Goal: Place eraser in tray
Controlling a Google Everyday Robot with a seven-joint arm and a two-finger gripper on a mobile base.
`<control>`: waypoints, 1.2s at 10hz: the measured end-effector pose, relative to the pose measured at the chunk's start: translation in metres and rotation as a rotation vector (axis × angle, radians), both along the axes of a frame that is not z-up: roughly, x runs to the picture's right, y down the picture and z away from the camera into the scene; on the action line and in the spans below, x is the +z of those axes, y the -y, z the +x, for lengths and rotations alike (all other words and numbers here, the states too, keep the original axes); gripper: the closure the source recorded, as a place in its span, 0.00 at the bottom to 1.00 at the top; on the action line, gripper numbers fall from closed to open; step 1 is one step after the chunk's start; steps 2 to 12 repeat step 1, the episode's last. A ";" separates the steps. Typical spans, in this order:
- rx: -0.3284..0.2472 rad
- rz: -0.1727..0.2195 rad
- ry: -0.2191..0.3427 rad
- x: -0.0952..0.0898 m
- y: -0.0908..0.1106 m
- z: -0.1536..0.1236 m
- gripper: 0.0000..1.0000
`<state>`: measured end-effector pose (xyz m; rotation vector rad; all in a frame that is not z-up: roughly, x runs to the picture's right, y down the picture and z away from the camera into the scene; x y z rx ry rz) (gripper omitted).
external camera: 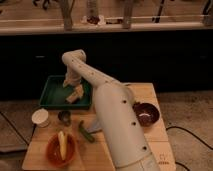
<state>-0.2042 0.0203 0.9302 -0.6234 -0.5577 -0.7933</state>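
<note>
The green tray (52, 96) stands at the back left of the wooden table. The pale tan eraser (76, 94) lies inside it, towards its right side. My gripper (69, 82) hangs over the tray just above and left of the eraser, at the end of the white arm (107, 100) that reaches in from the lower right. I cannot tell whether it touches the eraser.
An orange bowl (52, 156) with a pale yellow banana-like piece (62, 143) sits at the front left. A green vegetable (86, 132) lies beside it. A white cup (41, 117) and a small metal cup (64, 116) stand before the tray. A dark bowl (146, 113) is at right.
</note>
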 end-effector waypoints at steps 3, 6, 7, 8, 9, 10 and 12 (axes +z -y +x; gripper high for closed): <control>0.000 0.000 0.000 0.000 0.000 0.000 0.20; 0.000 0.000 0.000 0.000 0.000 0.000 0.20; 0.000 0.000 0.000 0.000 0.000 0.000 0.20; 0.000 0.000 0.000 0.000 0.000 0.000 0.20; 0.000 0.000 0.000 0.000 0.000 0.000 0.20; 0.000 0.000 0.000 0.000 0.000 0.000 0.20; 0.000 0.000 0.000 0.000 0.000 0.000 0.20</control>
